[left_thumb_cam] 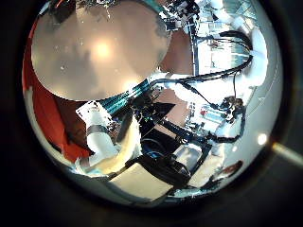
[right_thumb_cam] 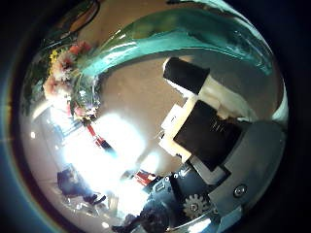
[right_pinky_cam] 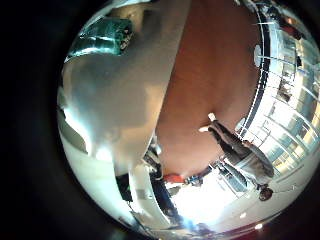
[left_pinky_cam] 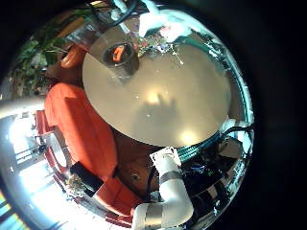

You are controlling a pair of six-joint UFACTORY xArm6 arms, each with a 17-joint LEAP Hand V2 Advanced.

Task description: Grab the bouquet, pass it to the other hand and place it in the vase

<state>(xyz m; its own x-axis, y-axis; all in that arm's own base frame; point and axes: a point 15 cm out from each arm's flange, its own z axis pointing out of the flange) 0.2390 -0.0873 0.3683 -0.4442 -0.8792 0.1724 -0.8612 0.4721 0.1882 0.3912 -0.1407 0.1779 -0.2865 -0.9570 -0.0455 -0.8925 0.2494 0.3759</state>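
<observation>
In the left little finger side palm view a round table (left_pinky_cam: pixel 163 96) lies far below my left hand (left_pinky_cam: pixel 165 192), whose fingers hang relaxed and hold nothing. A vase (left_pinky_cam: pixel 121 55) stands upright near the table's far edge. Beside it the bouquet (left_pinky_cam: pixel 175 53) is held above the table in my right hand (left_pinky_cam: pixel 153 19).
A curved sofa (left_pinky_cam: pixel 82 134) stands against the table's side, below my left hand. The left thumb side palm view shows the tabletop (left_thumb_cam: pixel 95 47) and equipment on the floor (left_thumb_cam: pixel 161 151). The right little finger side palm view shows the table's edge (right_pinky_cam: pixel 100 40) and the floor (right_pinky_cam: pixel 215 70).
</observation>
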